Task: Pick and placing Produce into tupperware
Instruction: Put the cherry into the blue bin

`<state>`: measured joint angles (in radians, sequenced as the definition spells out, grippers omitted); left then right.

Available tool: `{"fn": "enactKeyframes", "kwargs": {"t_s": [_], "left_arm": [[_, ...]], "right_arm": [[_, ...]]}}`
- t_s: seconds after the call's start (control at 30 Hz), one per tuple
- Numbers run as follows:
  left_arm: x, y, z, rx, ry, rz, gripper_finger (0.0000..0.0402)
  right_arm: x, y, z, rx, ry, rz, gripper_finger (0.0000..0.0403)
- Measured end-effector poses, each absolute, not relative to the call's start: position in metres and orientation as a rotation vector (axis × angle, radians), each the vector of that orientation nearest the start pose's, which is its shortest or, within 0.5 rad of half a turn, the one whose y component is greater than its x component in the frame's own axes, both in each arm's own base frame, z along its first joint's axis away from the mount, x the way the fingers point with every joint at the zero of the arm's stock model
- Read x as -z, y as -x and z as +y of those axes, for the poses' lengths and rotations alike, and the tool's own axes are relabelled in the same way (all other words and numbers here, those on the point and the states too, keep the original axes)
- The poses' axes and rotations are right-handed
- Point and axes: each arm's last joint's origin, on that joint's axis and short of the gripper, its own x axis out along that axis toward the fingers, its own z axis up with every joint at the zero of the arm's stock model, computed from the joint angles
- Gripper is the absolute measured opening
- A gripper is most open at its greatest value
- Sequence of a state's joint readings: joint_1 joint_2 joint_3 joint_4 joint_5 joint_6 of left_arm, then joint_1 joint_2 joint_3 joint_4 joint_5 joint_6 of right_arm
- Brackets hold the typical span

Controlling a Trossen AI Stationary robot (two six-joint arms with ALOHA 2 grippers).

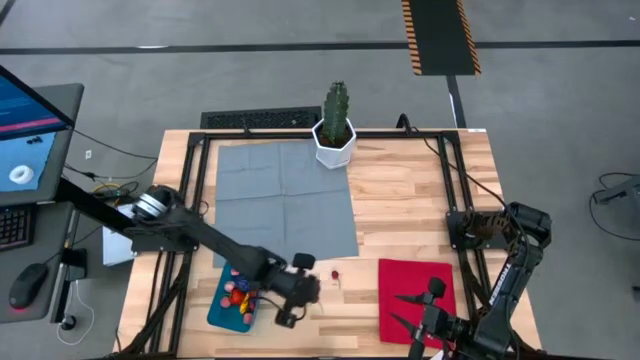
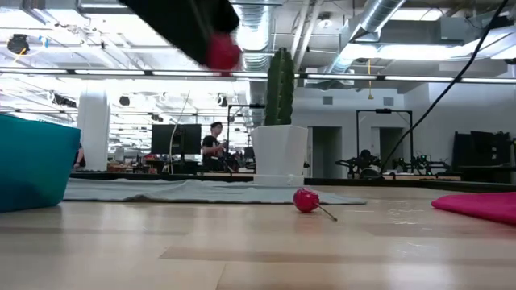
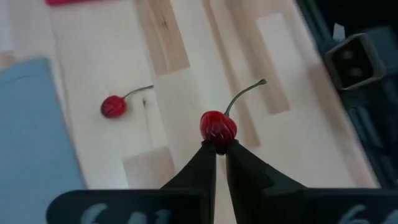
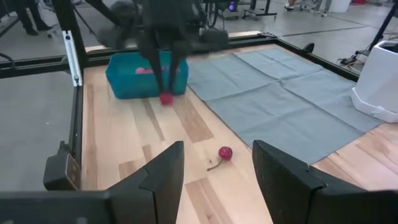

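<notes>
My left gripper (image 1: 284, 316) hangs above the wood just right of the teal tupperware (image 1: 222, 305), shut on a red cherry (image 3: 217, 127). The low view shows the cherry (image 2: 222, 52) well above the table. The tupperware holds several small toy fruits (image 1: 238, 294). A second red cherry (image 1: 333, 273) lies on the bare wood, its stem on the table; it also shows in the low view (image 2: 305, 200) and the right wrist view (image 4: 224, 152). My right gripper (image 4: 217, 168) is open and empty over the red cloth (image 1: 415, 295) at the table's near right. My left gripper pinches the cherry's round body (image 3: 217, 138) between its two fingertips. The fingers point down from above. The cherry is lifted clear of the table, and its green stem (image 3: 245, 94) sticks out away from the fingers.
A big grey mat (image 1: 285, 200) covers the table's far middle. A green cactus in a white pot (image 1: 335, 130) stands at the mat's far right corner. Dark metal frame rails (image 1: 190, 200) run along the table's left, right and far sides.
</notes>
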<state>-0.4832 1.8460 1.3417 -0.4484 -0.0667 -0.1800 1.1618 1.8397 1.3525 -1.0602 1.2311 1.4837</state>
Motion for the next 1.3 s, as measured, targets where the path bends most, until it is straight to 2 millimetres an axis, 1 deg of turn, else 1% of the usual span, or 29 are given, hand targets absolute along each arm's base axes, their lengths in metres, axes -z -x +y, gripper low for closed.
{"fn": "enactKeyframes", "kwargs": {"t_s": [0.1, 0.27, 0.37, 0.47, 0.57, 0.73, 0.8, 0.9, 0.97, 1.1, 1.2, 1.3], "left_arm": [[-0.234, -0.325, -0.189, 0.243, -0.104, 0.943, 0.0014], [-0.259, -0.282, -0.199, 0.078, -0.116, 0.968, 0.0014], [-0.267, -0.259, -0.203, -0.023, -0.114, 0.971, 0.0014], [-0.269, -0.238, -0.205, -0.119, -0.105, 1.007, 0.0014], [-0.266, -0.220, -0.205, -0.228, -0.105, 1.059, 0.0014], [-0.258, -0.198, -0.205, -0.370, -0.070, 1.154, 0.0014], [-0.250, -0.191, -0.206, -0.380, -0.047, 1.189, 0.0014], [-0.230, -0.180, -0.205, -0.408, 0.015, 1.294, 0.0014], [-0.215, -0.177, -0.206, -0.392, 0.051, 1.318, 0.0014], [-0.193, -0.181, -0.215, -0.252, 0.119, 1.242, 0.0014], [-0.188, -0.182, -0.215, -0.172, 0.131, 1.168, 0.0014], [-0.188, -0.175, -0.206, -0.159, 0.159, 1.145, 0.0014]], "right_arm": [[-0.219, -0.159, 0.298, 0.383, 0.001, 0.349, 0.0214], [-0.219, -0.159, 0.299, 0.382, 0.002, 0.349, 0.0214], [-0.219, -0.161, 0.298, 0.384, 0.000, 0.349, 0.0214], [-0.219, -0.162, 0.300, 0.377, 0.006, 0.349, 0.0214], [-0.219, -0.166, 0.300, 0.378, 0.006, 0.348, 0.0214], [-0.219, -0.169, 0.299, 0.383, 0.020, 0.352, 0.0214], [-0.219, -0.171, 0.298, 0.387, 0.018, 0.351, 0.0214], [-0.219, -0.171, 0.298, 0.387, 0.020, 0.353, 0.0214], [-0.219, -0.172, 0.298, 0.385, 0.025, 0.355, 0.0214], [-0.219, -0.173, 0.298, 0.386, 0.027, 0.355, 0.0214], [-0.219, -0.176, 0.296, 0.396, 0.025, 0.355, 0.0214], [-0.219, -0.179, 0.295, 0.403, 0.018, 0.354, 0.0214]]}}
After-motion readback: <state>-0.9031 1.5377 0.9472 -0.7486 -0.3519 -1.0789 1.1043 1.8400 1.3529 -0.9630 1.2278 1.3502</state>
